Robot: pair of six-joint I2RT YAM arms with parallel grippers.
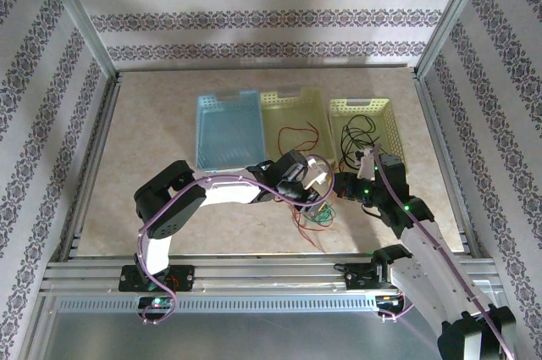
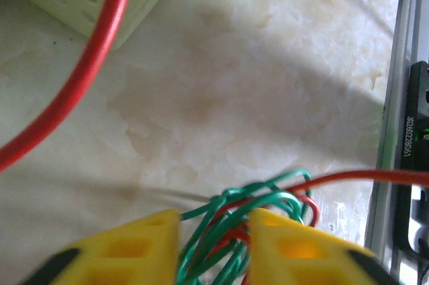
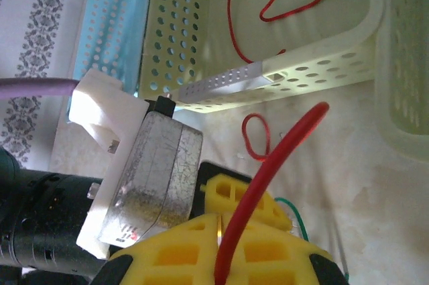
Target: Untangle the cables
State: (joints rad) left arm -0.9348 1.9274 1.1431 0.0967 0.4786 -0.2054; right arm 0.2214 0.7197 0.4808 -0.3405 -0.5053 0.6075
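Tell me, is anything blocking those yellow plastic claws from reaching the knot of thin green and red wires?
Nothing visible does. The knot of thin green and red wires sits between the left gripper's yellow fingers, and the right gripper is shut on a thin red wire.

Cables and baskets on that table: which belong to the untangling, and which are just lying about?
Job: green-and-red tangle; red cable in right gripper.
Lying about: blue basket; middle yellow basket; right yellow basket; black cable.
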